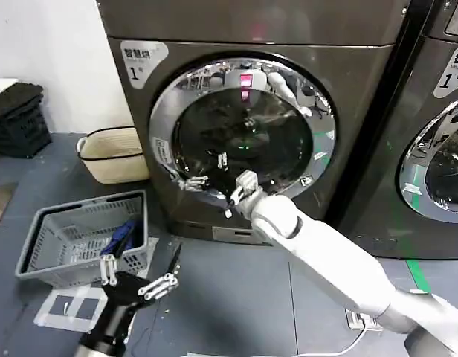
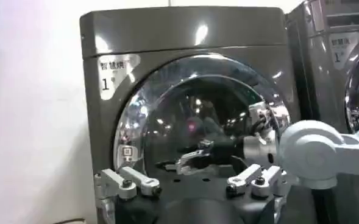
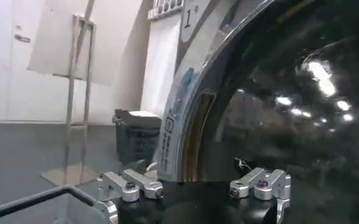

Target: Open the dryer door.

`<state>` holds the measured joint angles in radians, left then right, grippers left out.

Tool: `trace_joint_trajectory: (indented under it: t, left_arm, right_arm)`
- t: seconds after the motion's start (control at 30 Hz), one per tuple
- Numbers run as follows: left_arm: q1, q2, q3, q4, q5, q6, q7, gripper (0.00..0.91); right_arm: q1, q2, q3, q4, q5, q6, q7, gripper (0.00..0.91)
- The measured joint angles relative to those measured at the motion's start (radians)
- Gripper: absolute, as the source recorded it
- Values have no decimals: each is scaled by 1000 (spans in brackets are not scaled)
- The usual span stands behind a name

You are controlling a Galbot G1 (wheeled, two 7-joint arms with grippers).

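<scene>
The door (image 1: 244, 137) occupies the upper centre of the head view, mounted on the dark grey machine marked "1" (image 1: 136, 71). It appears closed, its chrome rim flush with the machine front.

The right end effector (image 1: 240, 195) sits just below centre of the frame, at the lower part of the door, with fingers spread and nothing between them. In the right wrist view the glass and rim rise directly ahead of these fingers (image 3: 130, 185). A dark slot in the rim (image 3: 199, 137), probably the handle recess, lies close in front.

Critical relation: the recess is on the door's left edge in the head view, so the right end effector likely needs to shift toward frame left along the rim. It is the nearer arm.

The left end effector (image 1: 136, 279) is parked at lower left, fingers spread, well apart from the door, beside a grey basket (image 1: 43, 245).
</scene>
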<state>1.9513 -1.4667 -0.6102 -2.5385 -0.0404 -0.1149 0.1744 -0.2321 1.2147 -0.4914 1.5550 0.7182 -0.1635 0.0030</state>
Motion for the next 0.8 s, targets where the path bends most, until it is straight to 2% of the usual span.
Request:
trace_joint_trajectory:
  t: [0.43, 0.8]
  left_arm:
    - [6, -2, -1, -6, 0, 0, 0, 907]
    - [13, -3, 0, -12, -1, 0, 0, 907]
  right_arm:
    - [51, 60, -18, -94, 45, 1, -77, 907]
    - [90, 96, -32, -187, 49, 19, -120, 907]
